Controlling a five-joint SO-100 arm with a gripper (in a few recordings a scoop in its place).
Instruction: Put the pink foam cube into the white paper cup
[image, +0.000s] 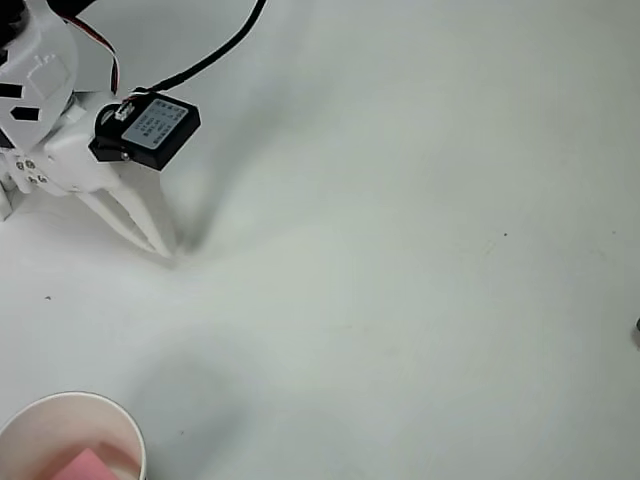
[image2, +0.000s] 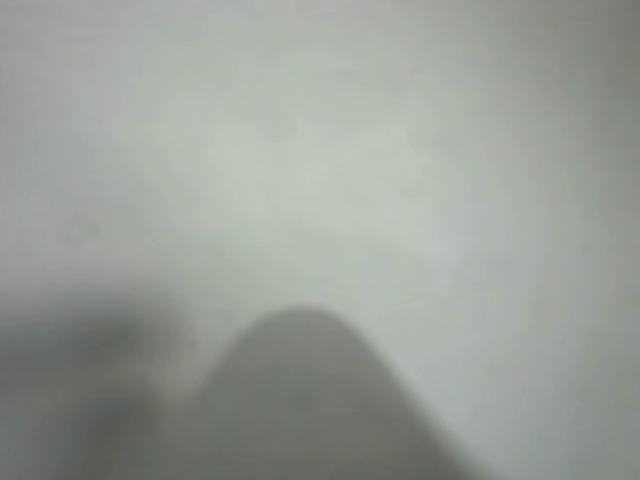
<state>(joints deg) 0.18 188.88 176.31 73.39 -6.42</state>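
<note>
In the overhead view the white paper cup stands at the bottom left corner, partly cut off by the frame. The pink foam cube lies inside it, against the cup's white bottom. My white gripper is at the upper left, well above the cup in the picture, its two fingers meeting at the tips over the bare table, shut with nothing between them. The wrist view is blurred: a grey rounded fingertip shows at the bottom before the pale table.
The white table stretches out to the right. A black cable runs from the gripper's black motor block toward the top edge. A small dark object sits at the right edge.
</note>
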